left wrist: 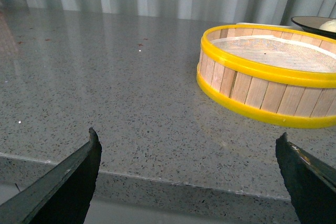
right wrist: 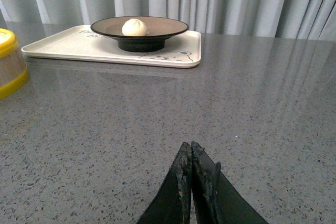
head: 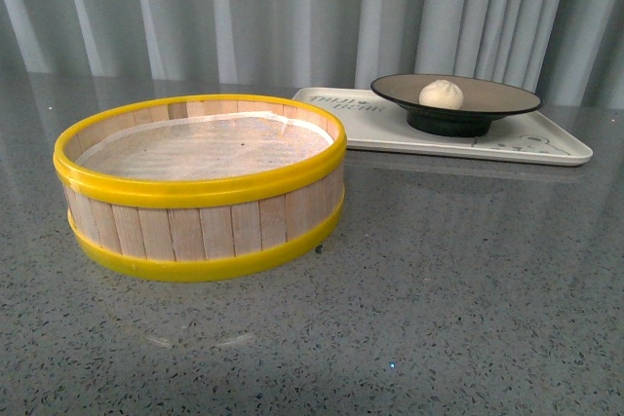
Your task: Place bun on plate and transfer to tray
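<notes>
Grey countertop [head: 468, 280] — steamer basket [head: 200, 187] fronts tray [head: 546, 148].

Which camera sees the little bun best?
The right wrist view. There the bun sits whole and unblocked on the plate on the tray. The front view shows it too, but smaller and farther off. The left wrist view catches only a pale sliver at the picture's edge.

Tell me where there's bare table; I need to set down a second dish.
Bare counter spreads in front of the steamer basket and to its right, up to the tray. The tray is mostly taken by the plate holding the bun. Basket and tray crowd the left and the back right.
</notes>
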You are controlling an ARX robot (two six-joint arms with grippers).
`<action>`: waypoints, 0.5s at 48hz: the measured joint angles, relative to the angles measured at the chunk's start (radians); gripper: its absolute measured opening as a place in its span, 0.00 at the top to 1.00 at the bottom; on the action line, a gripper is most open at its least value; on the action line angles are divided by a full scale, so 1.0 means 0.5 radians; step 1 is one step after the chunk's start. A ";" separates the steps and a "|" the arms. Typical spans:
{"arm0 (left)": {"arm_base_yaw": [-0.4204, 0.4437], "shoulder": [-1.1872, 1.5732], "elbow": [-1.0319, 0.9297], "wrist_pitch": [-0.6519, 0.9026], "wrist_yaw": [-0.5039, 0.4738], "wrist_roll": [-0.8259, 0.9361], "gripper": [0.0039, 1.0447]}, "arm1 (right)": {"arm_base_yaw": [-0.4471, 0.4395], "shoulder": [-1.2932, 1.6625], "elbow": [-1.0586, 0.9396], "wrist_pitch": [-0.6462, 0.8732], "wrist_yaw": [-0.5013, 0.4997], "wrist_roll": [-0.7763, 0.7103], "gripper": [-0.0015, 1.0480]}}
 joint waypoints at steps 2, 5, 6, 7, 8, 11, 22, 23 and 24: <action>0.000 0.000 0.000 0.000 0.000 0.000 0.06 | 0.000 -0.018 0.000 -0.018 0.000 0.000 0.98; 0.000 0.000 0.000 0.000 0.000 0.000 0.06 | 0.000 -0.049 0.000 -0.046 0.000 0.000 0.98; 0.000 0.000 0.000 0.000 0.000 0.000 0.06 | 0.000 -0.060 0.000 -0.060 0.000 0.000 0.98; 0.000 0.000 0.000 0.000 0.000 0.000 0.06 | 0.000 -0.065 0.000 -0.066 0.000 0.000 0.98; 0.000 0.000 0.000 0.000 0.000 0.000 0.06 | 0.000 -0.076 0.000 -0.077 0.000 0.000 0.98; 0.000 0.000 0.000 0.000 0.000 0.000 0.06 | 0.000 -0.098 0.000 -0.098 0.000 0.000 0.98; 0.000 0.000 0.000 0.000 0.000 0.000 0.06 | 0.000 -0.203 0.000 -0.205 0.000 0.000 0.98; 0.000 0.000 0.000 0.000 0.000 0.000 0.06 | 0.000 -0.257 0.002 -0.279 0.000 0.000 0.98; 0.000 0.000 0.000 0.000 0.000 0.000 0.06 | 0.000 -0.282 0.002 -0.322 0.000 0.000 0.98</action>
